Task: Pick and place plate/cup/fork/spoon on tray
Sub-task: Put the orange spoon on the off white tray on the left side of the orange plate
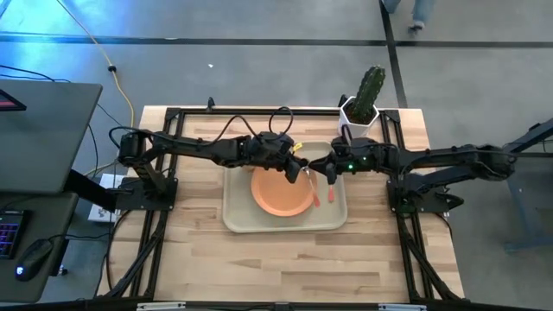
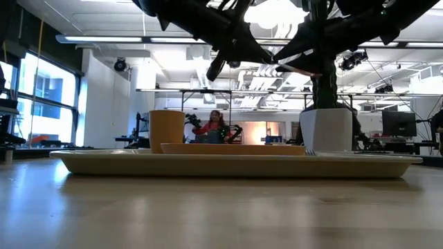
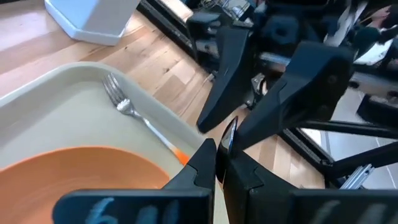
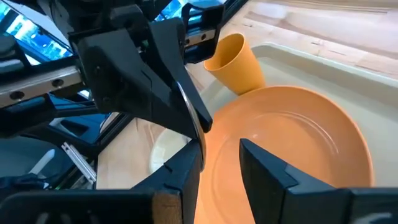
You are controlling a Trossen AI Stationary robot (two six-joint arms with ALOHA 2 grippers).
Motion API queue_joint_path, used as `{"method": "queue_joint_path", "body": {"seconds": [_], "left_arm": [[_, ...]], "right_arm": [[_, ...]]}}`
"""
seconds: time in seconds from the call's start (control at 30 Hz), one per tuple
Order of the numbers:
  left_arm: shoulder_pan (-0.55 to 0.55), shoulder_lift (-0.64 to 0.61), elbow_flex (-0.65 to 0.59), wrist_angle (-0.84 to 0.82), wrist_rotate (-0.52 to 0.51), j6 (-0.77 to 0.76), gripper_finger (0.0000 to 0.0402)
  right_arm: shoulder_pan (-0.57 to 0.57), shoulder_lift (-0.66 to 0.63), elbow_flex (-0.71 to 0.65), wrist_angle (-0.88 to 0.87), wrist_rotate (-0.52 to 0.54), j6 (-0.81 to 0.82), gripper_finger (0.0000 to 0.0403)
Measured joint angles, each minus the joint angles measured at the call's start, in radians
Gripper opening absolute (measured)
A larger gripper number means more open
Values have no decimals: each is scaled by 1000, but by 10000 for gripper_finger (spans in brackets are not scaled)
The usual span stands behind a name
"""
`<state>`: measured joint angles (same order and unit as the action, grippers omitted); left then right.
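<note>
The beige tray holds the orange plate, the yellow-orange cup by its far rim, and the fork, which lies flat beside the plate. My left gripper and my right gripper meet tip to tip above the tray's right half. My left gripper is shut on the spoon. My right gripper is open, its fingers on either side of the spoon's end; whether they touch it I cannot tell. My left gripper pinches the spoon's silver bowl end between its two fingertips, coming from the table's left and slanting down. The spoon is lifted clear above the tray. A thin orange handle shows in the low view, reaching toward my right gripper.
A white pot with a green cactus stands just beyond the tray's far right corner, close to my right arm. Bare wooden table lies between the tray and the near edge.
</note>
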<state>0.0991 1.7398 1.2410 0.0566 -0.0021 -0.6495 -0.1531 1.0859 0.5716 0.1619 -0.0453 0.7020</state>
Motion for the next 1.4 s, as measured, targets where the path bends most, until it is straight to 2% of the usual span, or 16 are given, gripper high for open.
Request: {"method": "queue_joint_path", "body": {"seconds": [0.27, 0.5, 0.7, 0.97, 1.03, 1.13, 1.23, 1.4], "left_arm": [[3, 15, -1, 57, 15, 26, 1], [14, 33, -1, 85, 54, 24, 1], [24, 32, -1, 92, 74, 8, 7], [39, 32, -1, 84, 76, -19, 38], [41, 32, -1, 71, 75, -27, 46], [47, 27, 3, 42, 92, -32, 62], [54, 26, 2, -11, 90, -38, 83], [58, 21, 1, -60, 94, -37, 122]], "right_arm": [[-11, 0, 0, -5, -26, -4, 77], [-7, 1, 0, -16, -42, 8, 10], [-9, -2, 2, -39, -32, 81, 3], [-10, -1, 2, -104, 38, 164, 1], [-9, -2, 2, -166, 63, 205, 1], [-5, 3, -6, -312, 161, 277, 0], [20, -3, -7, -381, 203, 346, 0], [81, -49, -100, -367, 253, 494, 0]]}}
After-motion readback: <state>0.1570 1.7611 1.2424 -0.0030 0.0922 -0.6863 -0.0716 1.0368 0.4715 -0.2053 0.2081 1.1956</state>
